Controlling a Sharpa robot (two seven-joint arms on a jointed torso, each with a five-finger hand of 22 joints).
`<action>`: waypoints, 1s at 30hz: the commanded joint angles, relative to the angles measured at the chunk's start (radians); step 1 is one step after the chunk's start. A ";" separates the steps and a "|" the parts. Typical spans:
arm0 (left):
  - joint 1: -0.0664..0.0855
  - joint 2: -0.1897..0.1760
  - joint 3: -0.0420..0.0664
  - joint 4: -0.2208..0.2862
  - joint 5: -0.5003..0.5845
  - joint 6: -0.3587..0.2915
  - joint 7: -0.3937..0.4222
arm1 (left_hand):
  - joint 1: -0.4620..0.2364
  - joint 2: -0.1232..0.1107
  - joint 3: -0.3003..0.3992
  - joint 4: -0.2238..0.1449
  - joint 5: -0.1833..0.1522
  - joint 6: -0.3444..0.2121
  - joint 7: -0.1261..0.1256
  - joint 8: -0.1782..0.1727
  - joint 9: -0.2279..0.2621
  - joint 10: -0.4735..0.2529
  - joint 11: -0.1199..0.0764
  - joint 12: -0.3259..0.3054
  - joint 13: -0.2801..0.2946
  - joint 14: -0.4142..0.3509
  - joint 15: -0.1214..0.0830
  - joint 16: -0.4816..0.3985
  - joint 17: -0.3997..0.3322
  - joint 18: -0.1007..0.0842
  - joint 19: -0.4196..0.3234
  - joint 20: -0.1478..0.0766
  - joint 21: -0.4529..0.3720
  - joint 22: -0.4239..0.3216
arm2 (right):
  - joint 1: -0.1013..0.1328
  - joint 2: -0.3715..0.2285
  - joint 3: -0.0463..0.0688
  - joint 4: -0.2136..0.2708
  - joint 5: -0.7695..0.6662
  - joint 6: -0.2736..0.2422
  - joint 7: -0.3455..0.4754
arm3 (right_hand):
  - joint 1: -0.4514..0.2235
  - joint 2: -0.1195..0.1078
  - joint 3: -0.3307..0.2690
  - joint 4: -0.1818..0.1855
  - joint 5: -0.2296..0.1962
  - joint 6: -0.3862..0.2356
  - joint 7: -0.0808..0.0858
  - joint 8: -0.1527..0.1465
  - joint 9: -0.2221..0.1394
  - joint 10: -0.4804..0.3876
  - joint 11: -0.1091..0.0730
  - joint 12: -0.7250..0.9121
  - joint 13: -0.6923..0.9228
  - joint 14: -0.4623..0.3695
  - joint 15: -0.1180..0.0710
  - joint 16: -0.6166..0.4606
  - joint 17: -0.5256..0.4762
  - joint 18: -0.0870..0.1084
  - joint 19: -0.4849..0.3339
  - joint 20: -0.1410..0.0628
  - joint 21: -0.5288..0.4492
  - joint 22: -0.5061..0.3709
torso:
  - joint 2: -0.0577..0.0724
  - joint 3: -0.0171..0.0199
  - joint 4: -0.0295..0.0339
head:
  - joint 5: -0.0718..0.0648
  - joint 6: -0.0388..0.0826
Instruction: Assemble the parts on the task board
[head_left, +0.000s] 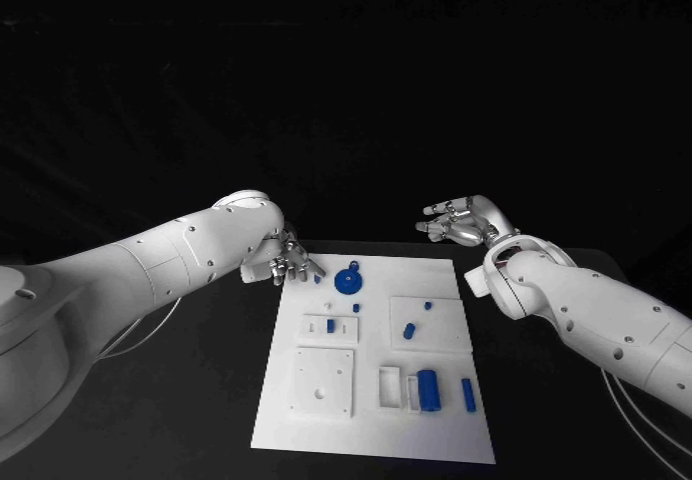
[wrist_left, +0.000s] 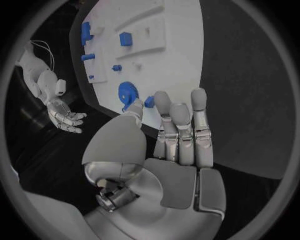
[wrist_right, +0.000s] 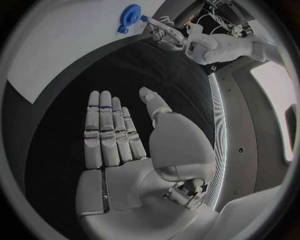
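The white task board (head_left: 378, 360) carries small blue parts, including a round, apparently toothed disc (head_left: 348, 280). Left hand (head_left: 293, 264) and right hand (head_left: 462, 222): fingers spread, holding nothing.

Matt white task board (head_left: 378, 440) with smooth blue plastic-looking parts (head_left: 349, 280); brushed silver metallic fingers (wrist_left: 179, 132); glossy white arm shells (head_left: 144, 265); matt black surface (head_left: 188, 400).

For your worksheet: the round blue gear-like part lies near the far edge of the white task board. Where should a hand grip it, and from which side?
Probably by its rim, from above. The round blue gear-like part lies flat on the white task board, so only its toothed edge seems to offer opposing faces. The left hand is nearest, beside the board's far left corner; fingers should straddle the disc, avoiding the small blue piece next to it.
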 joint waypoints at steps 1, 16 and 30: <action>-0.003 0.007 0.000 -0.003 0.018 0.032 0.021 | 0.002 0.013 0.000 -0.009 0.007 -0.004 -0.001 0.002 -0.001 -0.003 0.000 0.005 -0.001 -0.007 -0.001 0.002 -0.001 0.005 -0.001 0.002 0.000 0.018 | 0.001 0.002 0.001 0.001 0.017 -0.003 0.017 | -0.005 -0.004 0.000 0.005 0.004 -0.005 0.004 -0.004 0.000 -0.010 0.001 -0.003 -0.001 -0.012 0.000 -0.006 -0.007 -0.008 -0.008 0.003 0.001 -0.008 | -0.001 -0.0003 0.0005 | -0.001 0.000; -0.007 0.011 -0.001 -0.007 0.042 0.002 0.035 | 0.000 0.067 -0.037 -0.049 0.015 -0.002 -0.002 0.003 -0.002 -0.001 0.000 0.008 -0.001 -0.006 -0.002 0.006 -0.002 0.005 0.000 0.002 0.004 0.018 | 0.001 0.006 0.001 -0.002 0.018 0.003 0.013 | 0.001 -0.003 -0.002 0.004 0.004 -0.008 0.006 -0.005 0.000 -0.026 0.006 -0.003 -0.002 -0.026 0.007 -0.005 -0.034 -0.006 -0.023 0.010 0.005 -0.024 | -0.001 -0.0005 0.0014 | -0.007 0.000; -0.007 0.011 -0.001 -0.010 0.062 -0.026 0.050 | 0.036 0.142 -0.048 -0.101 0.017 -0.001 -0.002 0.000 -0.005 0.000 -0.001 0.010 0.001 -0.005 -0.003 0.009 -0.002 0.005 0.000 0.001 0.010 0.018 | 0.001 0.007 0.001 -0.002 0.018 0.008 0.010 | 0.002 -0.002 -0.002 0.003 0.004 -0.010 0.006 -0.005 0.000 -0.030 0.007 -0.003 -0.002 -0.029 0.008 -0.005 -0.039 -0.006 -0.027 0.012 0.005 -0.024 | -0.001 -0.0001 0.0019 | -0.006 0.000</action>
